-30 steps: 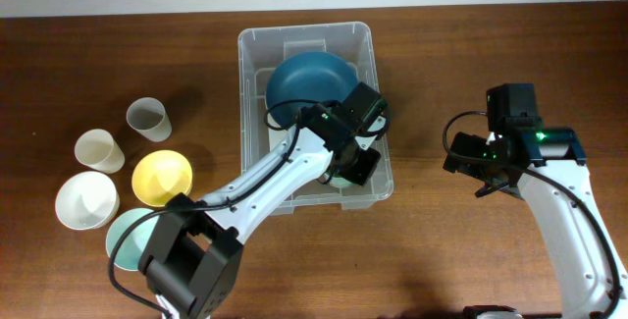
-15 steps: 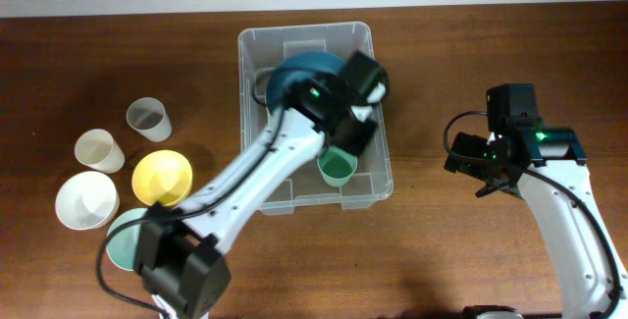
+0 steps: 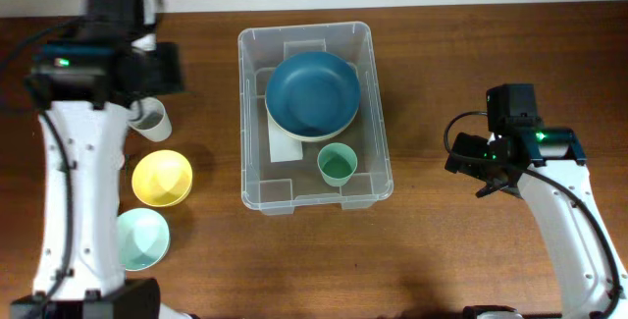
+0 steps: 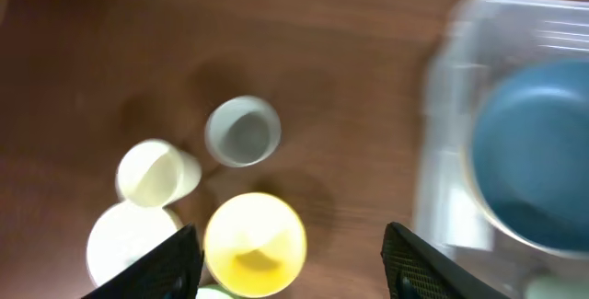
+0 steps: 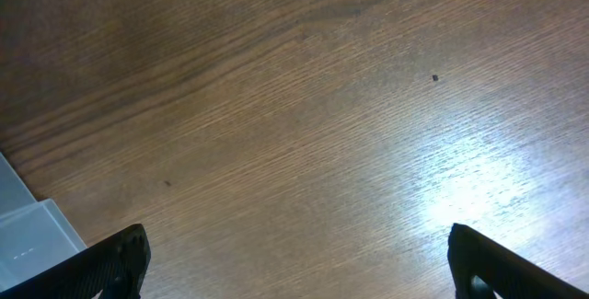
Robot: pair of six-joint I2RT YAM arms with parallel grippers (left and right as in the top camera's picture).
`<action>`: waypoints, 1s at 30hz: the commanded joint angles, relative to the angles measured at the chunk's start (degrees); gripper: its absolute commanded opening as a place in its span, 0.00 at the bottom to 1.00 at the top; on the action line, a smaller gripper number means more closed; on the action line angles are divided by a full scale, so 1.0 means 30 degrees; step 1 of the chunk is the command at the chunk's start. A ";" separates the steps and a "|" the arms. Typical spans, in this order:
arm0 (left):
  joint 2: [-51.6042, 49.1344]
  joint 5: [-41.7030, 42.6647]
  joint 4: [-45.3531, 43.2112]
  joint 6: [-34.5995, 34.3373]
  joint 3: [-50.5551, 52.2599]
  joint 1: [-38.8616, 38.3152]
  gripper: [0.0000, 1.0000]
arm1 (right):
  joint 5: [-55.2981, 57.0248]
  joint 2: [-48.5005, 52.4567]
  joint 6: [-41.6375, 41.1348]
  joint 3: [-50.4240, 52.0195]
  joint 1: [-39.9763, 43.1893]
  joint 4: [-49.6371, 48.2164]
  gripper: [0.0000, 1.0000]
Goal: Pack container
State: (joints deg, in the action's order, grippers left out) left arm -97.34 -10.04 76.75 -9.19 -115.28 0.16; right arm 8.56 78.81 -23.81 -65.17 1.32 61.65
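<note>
Container: the container [image 3: 257, 162] is sitting mid-surface between the arms, holding a blue bowl [image 3: 314, 93] nested on a paler dish, with a green cup [image 3: 337, 166] beside it.
Left end effector: the left end effector [image 4: 290, 267] is hanging with fingers apart and nothing between them, over the grey cup.
Neighbours: a yellow bowl, cream cup [image 4: 156, 172] and white cup [image 4: 124, 248] are crowding close; a mint bowl [image 3: 142, 239] is lying nearer the base.
Step in hand: you are probably lining up the next pick.
Doing it well: be centring on one rim and descending straight, avoiding the neighbours.
Right end effector: the right end effector [image 5: 294, 262] is idling wide apart, empty, over bare surface [image 3: 471, 44].
</note>
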 commanded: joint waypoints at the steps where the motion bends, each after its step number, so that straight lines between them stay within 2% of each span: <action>1: -0.1785 0.1960 -0.0393 -0.0058 0.1224 0.1807 0.64 | 0.0386 -0.0182 -0.0080 0.0087 -0.0189 -0.0044 0.99; 8: -0.6062 0.2164 -0.1829 0.0925 0.1851 0.2535 0.64 | 0.0386 -0.0182 -0.0073 0.0087 -0.0189 -0.0029 0.99; 20: -1.0411 0.2062 -0.3264 0.1020 0.1851 0.2667 0.63 | 0.0393 -0.0182 -0.0073 0.0087 -0.0189 0.0175 0.99; 22: -1.0615 0.1974 -0.3300 0.1020 0.1851 0.2667 0.55 | 0.0386 -0.0182 -0.0080 0.0087 -0.0189 0.0175 0.99; 24: -1.0703 0.1916 -0.3308 0.1020 0.1851 0.2667 0.30 | 0.0386 -0.0182 -0.0080 0.0087 -0.0189 0.0189 0.99; 25: -1.0703 0.1916 -0.3315 0.1020 0.1851 0.2667 0.22 | 0.0386 -0.0182 -0.0080 0.0087 -0.0189 0.0211 0.99; 29: -1.0688 0.1916 -0.3264 0.1020 0.1676 0.2667 0.03 | 0.0393 -0.0182 -0.0080 0.0087 -0.0189 0.0350 0.99; 30: -1.0688 0.1916 -0.3228 0.1020 0.1596 0.2667 0.01 | 0.0393 -0.0182 -0.0080 0.0087 -0.0189 0.0364 0.99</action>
State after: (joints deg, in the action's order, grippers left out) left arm -129.03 -4.49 66.81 -6.31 -109.71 7.70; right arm 8.60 78.78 -23.81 -65.12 1.32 62.59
